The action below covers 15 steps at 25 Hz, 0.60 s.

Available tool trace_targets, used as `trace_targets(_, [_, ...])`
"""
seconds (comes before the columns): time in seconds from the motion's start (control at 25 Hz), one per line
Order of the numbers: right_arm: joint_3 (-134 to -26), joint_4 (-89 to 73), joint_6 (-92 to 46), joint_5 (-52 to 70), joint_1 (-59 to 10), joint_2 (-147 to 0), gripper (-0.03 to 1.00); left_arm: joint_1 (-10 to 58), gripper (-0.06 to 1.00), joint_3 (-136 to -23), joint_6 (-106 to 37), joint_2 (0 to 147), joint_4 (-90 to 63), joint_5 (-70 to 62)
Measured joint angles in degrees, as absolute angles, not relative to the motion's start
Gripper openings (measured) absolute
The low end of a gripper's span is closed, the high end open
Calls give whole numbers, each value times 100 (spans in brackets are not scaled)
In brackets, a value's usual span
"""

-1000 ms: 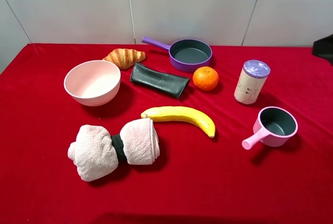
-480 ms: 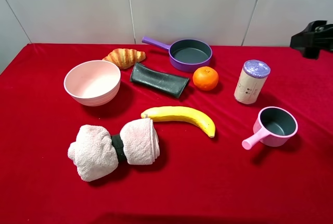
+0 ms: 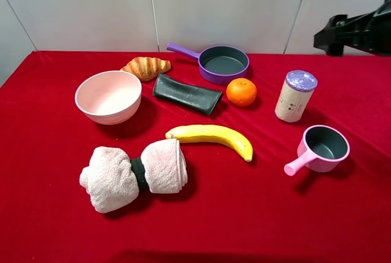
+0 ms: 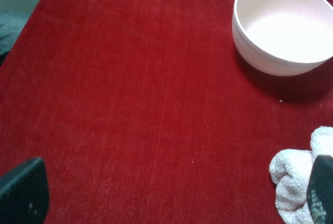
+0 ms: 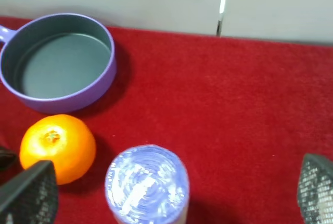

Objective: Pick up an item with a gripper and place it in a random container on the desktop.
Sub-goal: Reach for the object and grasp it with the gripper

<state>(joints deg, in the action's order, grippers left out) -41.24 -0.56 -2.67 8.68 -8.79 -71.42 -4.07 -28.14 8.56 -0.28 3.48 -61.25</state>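
Red cloth (image 3: 55,153) layout is unchanged from half a second ago, only the right gripper (image 5: 173,191) has been brought further in from the far right edge, jaws spread wide. Canister (image 3: 295,95) is left standing untouched between orange (image 3: 241,92) and saucepan (image 3: 324,147); the left gripper (image 4: 173,195) is held with fingers well apart too.

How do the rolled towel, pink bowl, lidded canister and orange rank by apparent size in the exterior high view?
Largest to smallest:
1. rolled towel
2. pink bowl
3. canister
4. orange
The towel lies nearest the camera, which may enlarge it somewhat, but its lead looks clear.
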Motion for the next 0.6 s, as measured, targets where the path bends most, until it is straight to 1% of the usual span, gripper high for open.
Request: trace_targets(0.6, [-5011, -39, -267, 1214, -895, -8414, 69, -407, 99, -2814, 856, -28, 348, -6125])
